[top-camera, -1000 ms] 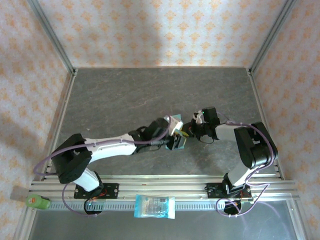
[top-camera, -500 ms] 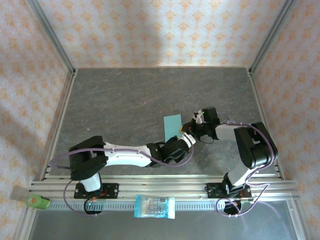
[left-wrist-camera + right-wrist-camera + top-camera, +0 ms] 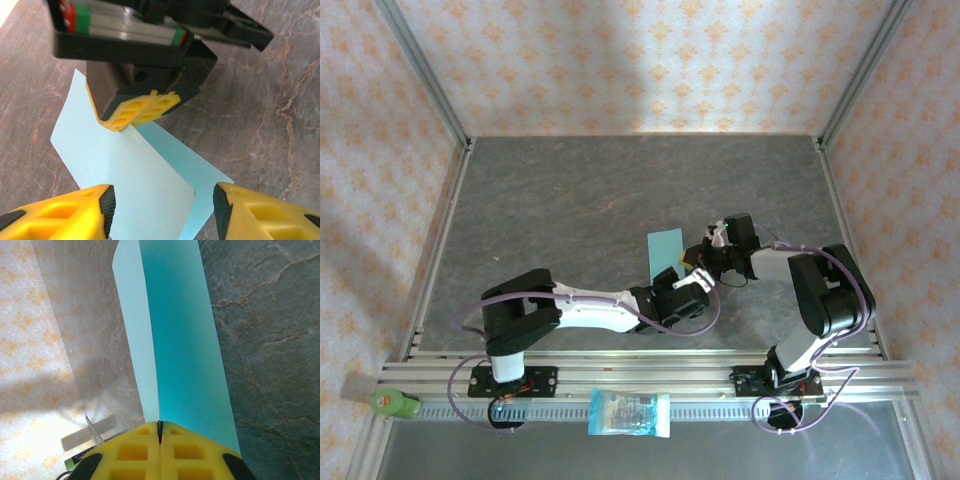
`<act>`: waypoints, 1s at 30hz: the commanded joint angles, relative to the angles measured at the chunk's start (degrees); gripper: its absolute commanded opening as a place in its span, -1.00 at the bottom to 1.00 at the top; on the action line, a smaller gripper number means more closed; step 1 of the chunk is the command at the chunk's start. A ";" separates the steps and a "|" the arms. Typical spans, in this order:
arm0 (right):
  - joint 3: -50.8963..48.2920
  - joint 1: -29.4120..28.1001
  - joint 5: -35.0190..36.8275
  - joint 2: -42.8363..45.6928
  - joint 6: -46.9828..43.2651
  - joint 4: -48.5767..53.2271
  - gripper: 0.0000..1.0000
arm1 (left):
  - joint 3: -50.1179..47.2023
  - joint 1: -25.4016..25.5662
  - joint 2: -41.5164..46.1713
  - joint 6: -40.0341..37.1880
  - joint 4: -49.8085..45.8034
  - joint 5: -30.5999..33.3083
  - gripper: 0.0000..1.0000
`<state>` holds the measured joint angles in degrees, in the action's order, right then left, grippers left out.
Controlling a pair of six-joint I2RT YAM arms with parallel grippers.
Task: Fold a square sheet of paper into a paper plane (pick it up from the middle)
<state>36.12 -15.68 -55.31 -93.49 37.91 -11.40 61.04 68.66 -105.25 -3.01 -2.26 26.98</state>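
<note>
Paper point(image 3: 663, 250): light teal, creased lengthwise into two panels (one in shade and darker in the right wrist view), near mid-table point(image 3: 570, 190), just left of the right gripper point(image 3: 694, 262). Right gripper: yellow fingertips pressed tight together on the paper partway along the crease, sheet running away from them over grey stone-patterned table. Left gripper point(image 3: 162, 200): jaws apart, one yellow finger point(image 3: 75, 210) either side of the paper's lower edge, nothing clamped; whether the left-hand finger touches the sheet, unclear. Both grippers close together, right of centre in the top view. Blue-and-white packet point(image 3: 630, 412): on the front rail, between the arm bases, well apart from the paper. Small green item point(image 3: 395, 403): front left corner, outside the table.
</note>
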 commanded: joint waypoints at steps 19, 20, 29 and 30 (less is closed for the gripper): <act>0.00 0.21 -0.37 2.39 0.26 0.82 -0.81 | 1.93 0.62 -2.55 -2.98 -2.41 5.10 -1.00; -0.08 0.21 -0.25 2.92 0.15 1.10 -0.78 | 1.83 0.57 -2.58 -2.77 -2.20 5.26 -1.00; -0.48 2.47 22.27 11.92 -4.40 11.93 -0.37 | 0.79 -4.55 1.33 3.56 -0.55 -8.68 -1.00; -1.67 3.03 26.23 13.89 -4.07 11.95 -0.34 | 0.60 -5.86 1.82 4.67 -0.29 -12.16 -1.00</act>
<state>35.99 -14.31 -41.95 -84.23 35.22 -2.61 61.87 65.87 -106.56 -2.50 -3.62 23.09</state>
